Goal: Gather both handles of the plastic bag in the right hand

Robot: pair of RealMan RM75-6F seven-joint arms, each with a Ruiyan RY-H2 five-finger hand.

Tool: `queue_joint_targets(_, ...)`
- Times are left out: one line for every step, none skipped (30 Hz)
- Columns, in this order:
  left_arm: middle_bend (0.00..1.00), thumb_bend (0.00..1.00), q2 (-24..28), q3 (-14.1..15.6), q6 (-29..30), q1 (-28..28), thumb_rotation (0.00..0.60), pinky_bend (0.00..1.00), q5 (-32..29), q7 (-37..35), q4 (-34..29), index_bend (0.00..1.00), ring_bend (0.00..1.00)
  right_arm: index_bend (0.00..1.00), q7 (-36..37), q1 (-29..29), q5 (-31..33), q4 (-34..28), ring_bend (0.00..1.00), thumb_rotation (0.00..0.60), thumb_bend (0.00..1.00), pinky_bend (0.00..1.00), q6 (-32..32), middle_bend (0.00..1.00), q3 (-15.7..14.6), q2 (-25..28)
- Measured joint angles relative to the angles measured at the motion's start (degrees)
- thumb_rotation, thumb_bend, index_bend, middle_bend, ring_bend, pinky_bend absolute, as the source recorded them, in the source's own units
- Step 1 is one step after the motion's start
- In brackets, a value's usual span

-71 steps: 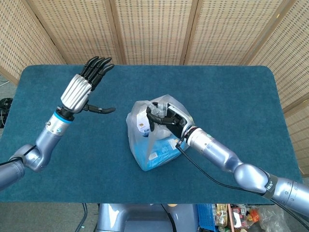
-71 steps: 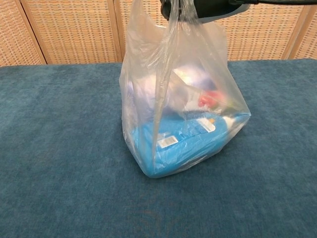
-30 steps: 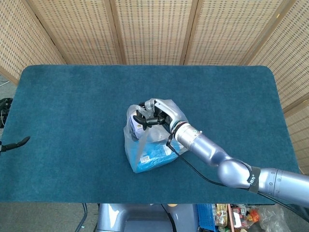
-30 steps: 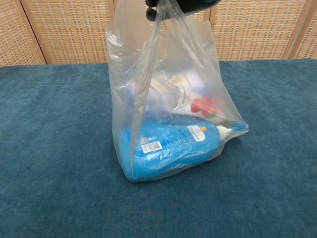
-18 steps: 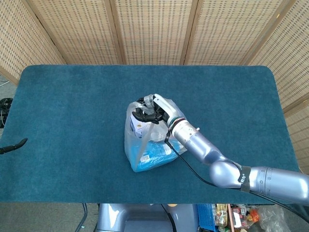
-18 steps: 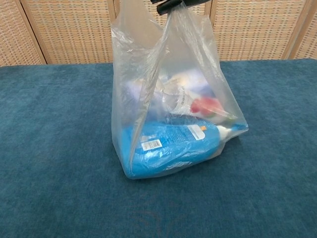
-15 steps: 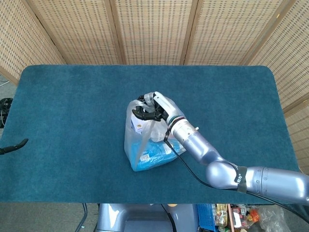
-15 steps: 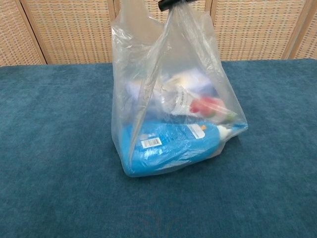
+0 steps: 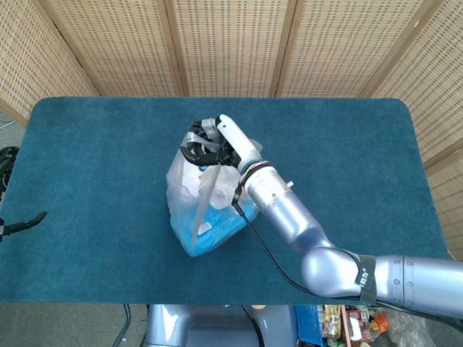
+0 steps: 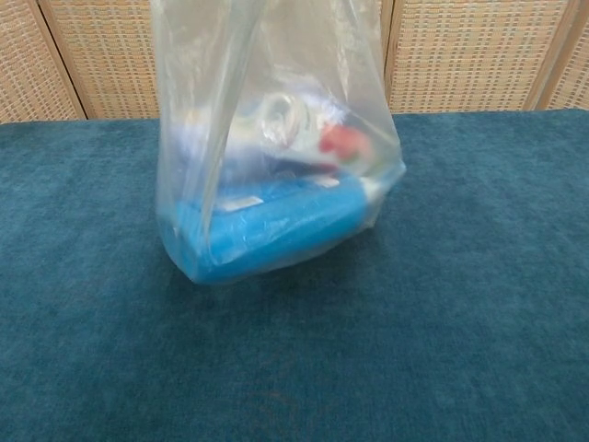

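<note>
Progress: basically done, I'd say | right hand fingers clenched round bunched handles of clear plastic bag holding blue pack | bag looks lifted off teal surface | left hand barely visible at left edge, can't tell its state

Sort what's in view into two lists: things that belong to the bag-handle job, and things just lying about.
Belongs to the job:
- plastic bag
- its handles, bunched at the top
- right hand, gripping those handles

Just there:
- blue package and red-capped item inside the bag
- blue table cover
- wicker screen behind
- left hand, only a tip showing at the table edge
</note>
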Motion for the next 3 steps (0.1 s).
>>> queue_joint_targets(0.00,0.00,0.1,0.0,0.0,0.1,0.600,0.00,0.2,-0.1,-0.1,0.00,0.00,0.93,-0.7,0.6,1.1,-0.3,0.95,0.600,1.00,0.98,0.6,0.81,0.6,0.8)
queue_joint_targets(0.00,0.00,0.2,-0.1,0.0,0.2,0.600,0.00,0.3,-0.2,-0.3,0.00,0.00,0.93,-1.4,1.1,2.1,-0.6,0.95,0.600,1.00,0.98,1.1,0.81,1.2,1.6)
queue_joint_targets(0.00,0.00,0.3,-0.1,0.0,0.2,0.600,0.00,0.5,-0.4,-0.4,0.00,0.00,0.93,-2.1,1.7,3.6,-1.0,0.95,0.600,1.00,0.98,1.8,0.81,2.2,2.8)
